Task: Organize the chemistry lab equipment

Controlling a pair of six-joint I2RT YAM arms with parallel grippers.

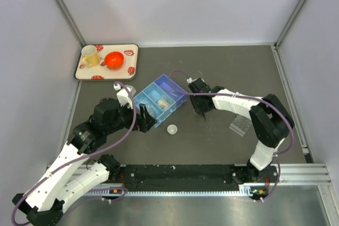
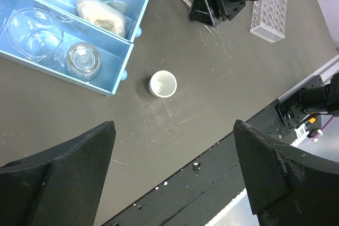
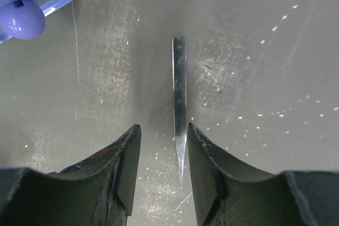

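Note:
A thin metal rod point(image 3: 180, 86) lies flat on the dark table, its pointed end between the fingers of my right gripper point(image 3: 164, 126). That gripper is open around it: the rod lies close to the right finger point(image 3: 204, 157), with a gap to the left one. From above, the right gripper point(image 1: 203, 112) points down just right of the blue compartment box point(image 1: 177, 98). A tiny white round cup point(image 2: 162, 84) stands alone on the table in front of the box. My left gripper point(image 2: 174, 123) hovers wide open and empty to the left of the cup. The clear gridded tube rack point(image 1: 241, 125) lies to the right.
The blue box point(image 2: 114, 51) holds a clear dome-like piece point(image 2: 34, 27), a clear round cup point(image 2: 83, 59) and a bagged item point(image 2: 100, 11). A tray point(image 1: 85, 72) with a yellow mug point(image 1: 90, 56) and an orange-red bowl point(image 1: 114, 60) sits at the back left. White walls surround the table.

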